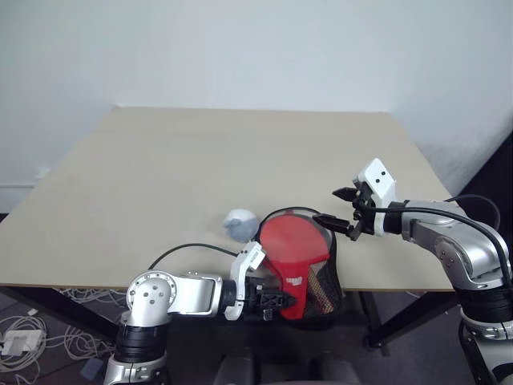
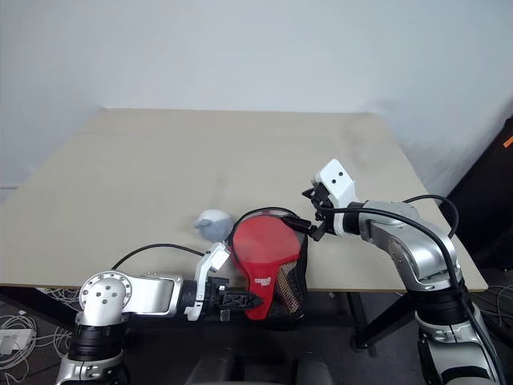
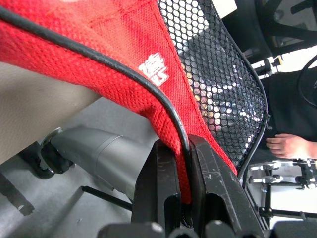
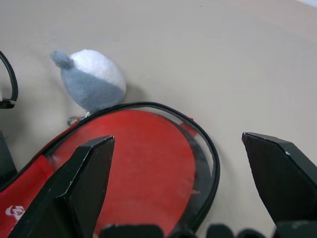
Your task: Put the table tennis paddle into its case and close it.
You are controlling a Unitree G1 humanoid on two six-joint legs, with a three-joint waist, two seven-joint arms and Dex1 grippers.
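Case [image 1: 309, 277]: hangs over the near edge of the bench [image 1: 160, 184]; its red panel and black mesh side face me.
Inside: the table tennis paddle [image 4: 143, 163], red face showing through the clear half.
My left fingers [image 3: 163, 188]: clamped on the case's red fabric edge and black trim.
My right fingers [image 4: 89, 173]: spread wide apart, holding nothing, just above the case's round end.
Beside case: a small grey-white plush [image 1: 239, 224] lying on the bench.
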